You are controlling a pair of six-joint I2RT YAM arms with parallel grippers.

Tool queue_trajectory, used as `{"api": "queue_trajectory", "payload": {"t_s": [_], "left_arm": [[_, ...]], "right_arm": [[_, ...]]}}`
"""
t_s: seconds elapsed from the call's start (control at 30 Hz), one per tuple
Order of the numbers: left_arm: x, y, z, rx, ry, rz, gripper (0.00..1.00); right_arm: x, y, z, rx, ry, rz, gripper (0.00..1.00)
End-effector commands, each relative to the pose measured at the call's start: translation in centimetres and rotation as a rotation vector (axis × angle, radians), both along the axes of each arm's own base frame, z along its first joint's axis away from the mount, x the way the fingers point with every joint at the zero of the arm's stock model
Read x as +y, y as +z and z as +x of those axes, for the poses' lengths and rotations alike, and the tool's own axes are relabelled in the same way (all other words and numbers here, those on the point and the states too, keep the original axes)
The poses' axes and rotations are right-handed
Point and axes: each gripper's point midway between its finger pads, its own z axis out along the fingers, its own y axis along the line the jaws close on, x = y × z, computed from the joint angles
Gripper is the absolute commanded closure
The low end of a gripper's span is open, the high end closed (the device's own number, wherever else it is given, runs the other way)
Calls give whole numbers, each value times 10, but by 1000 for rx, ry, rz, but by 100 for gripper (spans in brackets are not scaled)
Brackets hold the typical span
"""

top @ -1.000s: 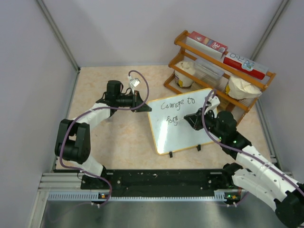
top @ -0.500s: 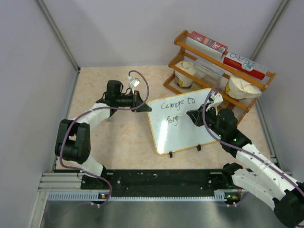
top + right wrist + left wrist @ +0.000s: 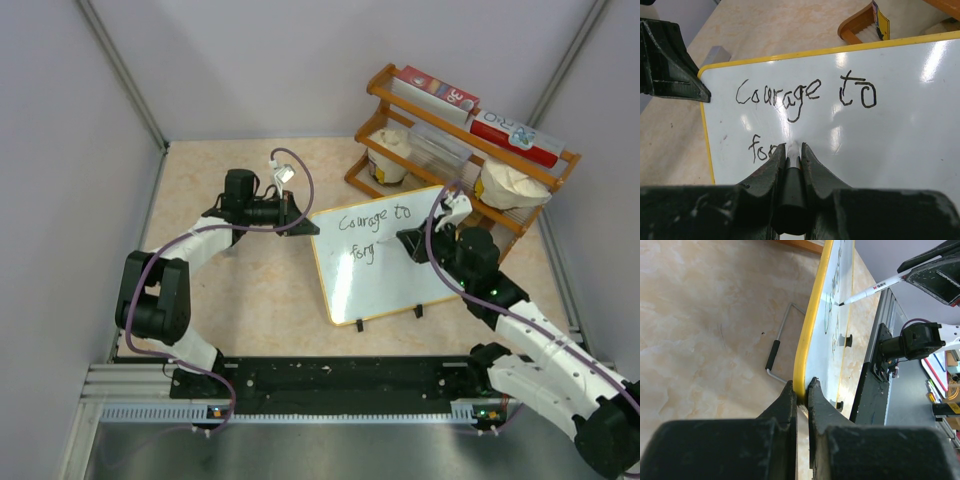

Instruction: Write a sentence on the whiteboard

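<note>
Glossy white rectangular whiteboard (image 3: 400, 285) (image 3: 807, 335) (image 3: 900, 125) with a thin yellow rim stands on its two small black feet on the beige marbled table (image 3: 250, 290), right of centre, just in front of the wooden shelf rack (image 3: 470, 150).

Black handwritten sentence (image 3: 372, 228) (image 3: 805, 95) reads "Courage to" on the upper line. Below it you see "for", with the following stroke hidden behind the fingers in the right wrist view. From above, the lettering looks the same as a second ago.

Left gripper (image 3: 300, 220) (image 3: 801, 390): jaws pinched on the yellow rim at the board's upper left corner. Its pose matches the earlier frames.

Right gripper (image 3: 410, 242) (image 3: 792, 150): fingers clamped on the white-barrelled black marker (image 3: 872, 289) (image 3: 791, 152). You have shifted it right and slightly up since a second ago, off the end of the lower word towards the blank area under "to". Most of that shift falls in the first half second.

Marker tip sits at the board face in the left wrist view. You cannot tell whether it touches.
</note>
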Motion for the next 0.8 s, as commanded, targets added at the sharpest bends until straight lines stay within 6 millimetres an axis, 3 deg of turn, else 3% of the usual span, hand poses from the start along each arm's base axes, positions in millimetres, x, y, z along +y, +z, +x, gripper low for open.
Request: {"api": "queue_trajectory", "payload": {"t_s": [0.0,0.77], "left_arm": [[-5,-46,-12,-73,-49,129,100],[-5,-46,-12,-74,-50,129,100]], "right_arm": [[-3,16,9,-43,-24,14,100],[-7,-19,-14,48,-1,31,100]]}}
